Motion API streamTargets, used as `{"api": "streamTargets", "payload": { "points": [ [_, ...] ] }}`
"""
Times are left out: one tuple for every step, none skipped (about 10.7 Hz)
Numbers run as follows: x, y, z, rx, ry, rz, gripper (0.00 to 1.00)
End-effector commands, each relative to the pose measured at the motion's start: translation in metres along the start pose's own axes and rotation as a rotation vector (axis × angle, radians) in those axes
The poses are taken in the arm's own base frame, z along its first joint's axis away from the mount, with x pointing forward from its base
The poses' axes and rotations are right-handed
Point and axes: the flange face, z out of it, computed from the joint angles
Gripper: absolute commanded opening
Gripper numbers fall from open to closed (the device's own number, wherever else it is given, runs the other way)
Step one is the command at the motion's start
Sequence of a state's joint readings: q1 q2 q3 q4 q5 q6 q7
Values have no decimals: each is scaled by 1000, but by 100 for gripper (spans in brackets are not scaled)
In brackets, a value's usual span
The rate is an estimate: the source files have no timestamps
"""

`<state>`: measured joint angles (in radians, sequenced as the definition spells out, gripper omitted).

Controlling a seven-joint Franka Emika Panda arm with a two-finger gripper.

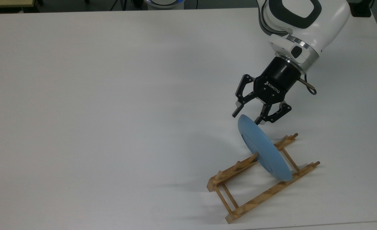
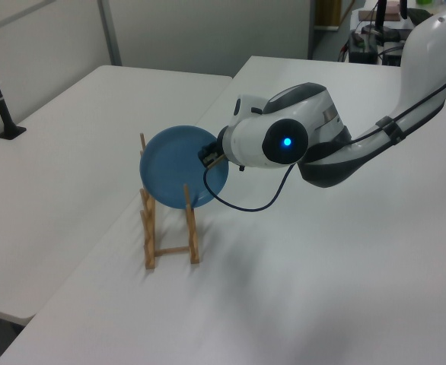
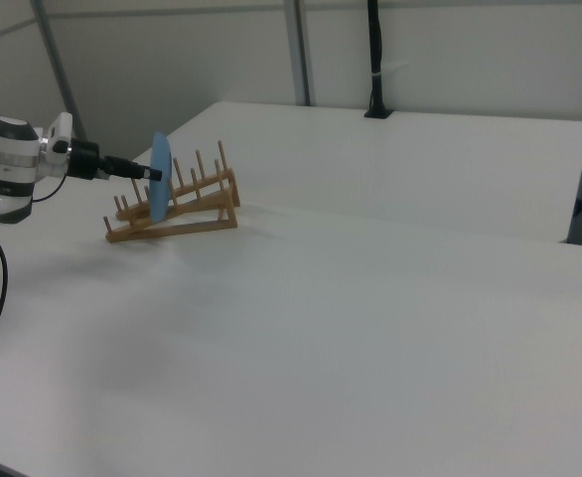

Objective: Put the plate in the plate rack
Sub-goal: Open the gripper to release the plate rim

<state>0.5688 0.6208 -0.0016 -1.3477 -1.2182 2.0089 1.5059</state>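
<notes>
With the plate standing on edge between the pegs of the plate rack near the top view's right on the table, the tool, jaws spread and holding nothing, straddled its rim and probably needed to back straight away without nudging it.

top view: overhead | left view, right view: oblique, opposite sides | shared: plate rack

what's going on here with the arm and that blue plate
A robot arm is putting a light-blue plate into a small wooden plate rack on a white table. The plate stands on edge between the rack's pegs, near the middle. The gripper is open, its fingers either side of the plate's side rim.
</notes>
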Motion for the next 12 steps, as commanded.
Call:
{"api": "streamTargets", "payload": {
  "points": [
    [4, -5, -5, 12, 20, 18, 77],
    [5, -6, -5, 27, 21, 29, 77],
    [6, -7, -5, 42, 24, 37, 76],
    [6, -7, -5, 47, 25, 37, 76],
    [6, -7, -4, 47, 24, 38, 77],
    [6, -7, -4, 50, 25, 52, 77],
    [8, -7, -2, 62, 35, 76, 77],
    [10, -8, -2, 81, 47, 105, 77],
    [11, -8, -1, 92, 50, 140, 78],
    [13, -7, 1, 106, 64, 170, 81],
    [11, -11, 0, 131, 84, 196, 81],
    [11, -13, 1, 154, 110, 237, 81]
  ]
}}
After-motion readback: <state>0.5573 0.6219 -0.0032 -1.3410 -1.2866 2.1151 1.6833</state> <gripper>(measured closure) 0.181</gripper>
